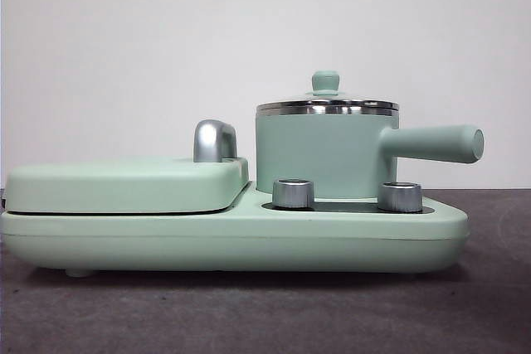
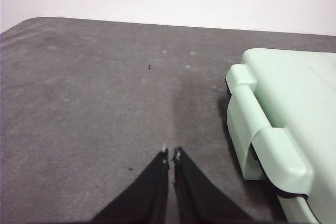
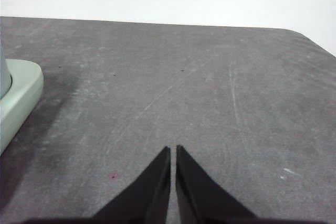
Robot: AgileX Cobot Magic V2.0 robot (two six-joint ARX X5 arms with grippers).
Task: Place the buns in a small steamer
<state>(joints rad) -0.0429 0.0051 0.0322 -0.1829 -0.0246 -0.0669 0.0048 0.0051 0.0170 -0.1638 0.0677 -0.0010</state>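
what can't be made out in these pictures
- Buns: in no view, so their place cannot be told.
- Inside of the steamer: front view, hidden by its wall and lid.
- Under the griddle cover: front view, shut over whatever lies below.
- Base: right wrist view, cut off by the edge.
- Left tool and right tool: shut over bare table; neither arm shows in the front view.

left gripper (image 2: 171, 155): two matte black jaws, flat-faced wedges narrowing to sharp points, with pale chipped flecks at the very tips. right gripper (image 3: 173, 150) has the same plain black tapered blades, tips clean and unmarked.
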